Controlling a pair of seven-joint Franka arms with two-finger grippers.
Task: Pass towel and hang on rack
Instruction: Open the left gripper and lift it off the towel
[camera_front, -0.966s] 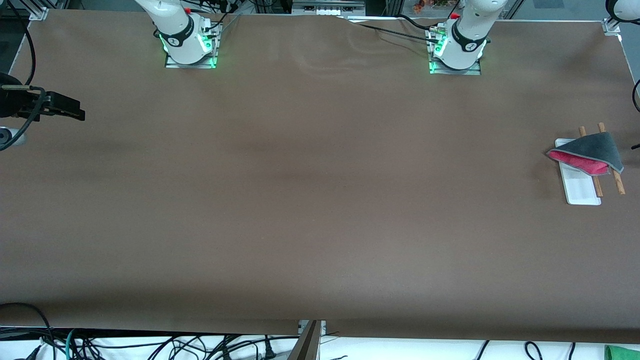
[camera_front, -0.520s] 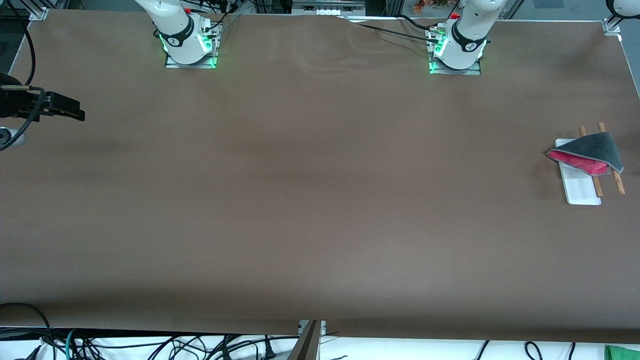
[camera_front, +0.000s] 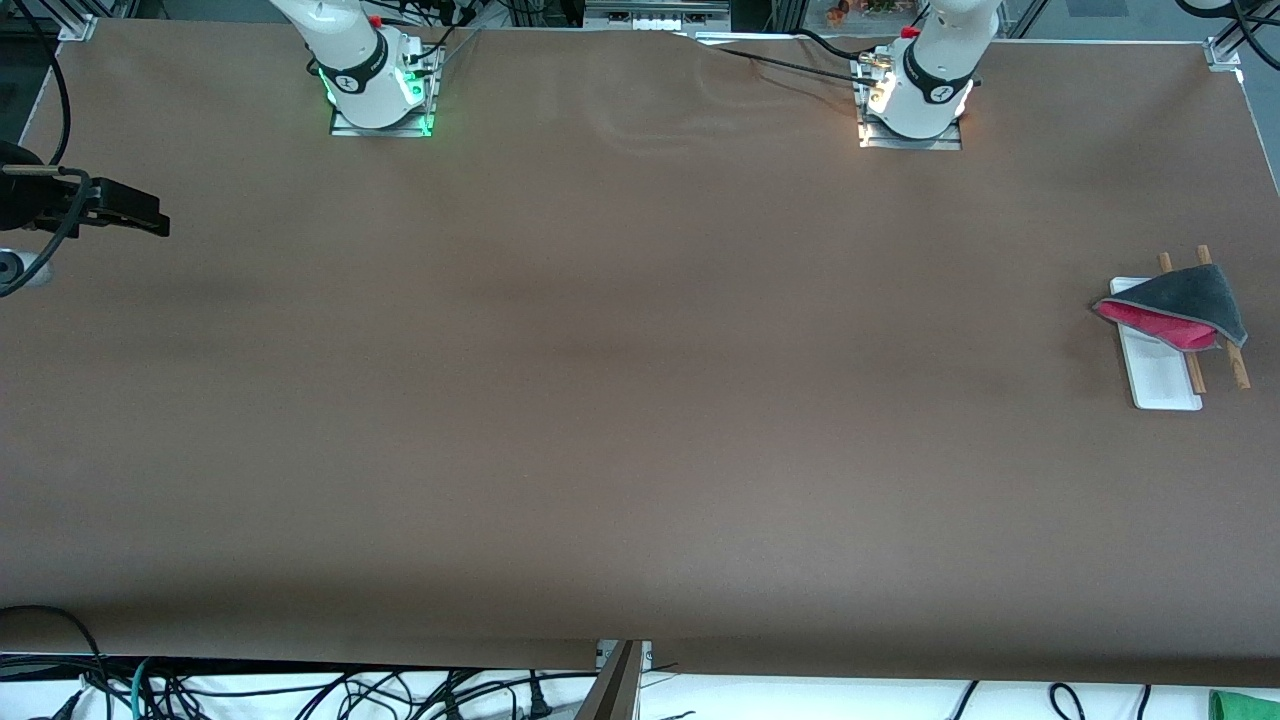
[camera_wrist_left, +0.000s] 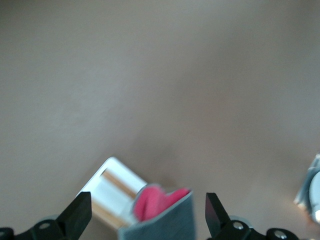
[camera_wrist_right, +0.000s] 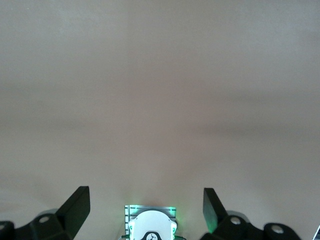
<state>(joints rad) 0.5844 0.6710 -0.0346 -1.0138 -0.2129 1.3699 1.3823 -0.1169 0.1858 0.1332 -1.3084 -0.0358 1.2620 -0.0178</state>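
The towel (camera_front: 1185, 295) hangs folded over the rack, dark grey side up with red-pink showing underneath. The rack has a white base (camera_front: 1160, 375) and two wooden rods (camera_front: 1238, 365), and it stands at the left arm's end of the table. My left gripper (camera_wrist_left: 147, 220) is open and empty, high over the towel (camera_wrist_left: 162, 215) and the rack's base (camera_wrist_left: 107, 182); it is out of the front view. My right gripper (camera_wrist_right: 145, 210) is open and empty, high over bare table at its own end.
The brown table (camera_front: 620, 380) carries the two arm bases (camera_front: 375, 85) (camera_front: 915, 95) along its robot edge. My right gripper, black with cables (camera_front: 100, 208), juts in at the right arm's end. Cables lie below the table's front edge, with a green scrap (camera_front: 1243, 704) there.
The light at the left arm's base has turned from green to white. A white part of the left arm has left the front view's upper corner. The towel and rack have not moved.
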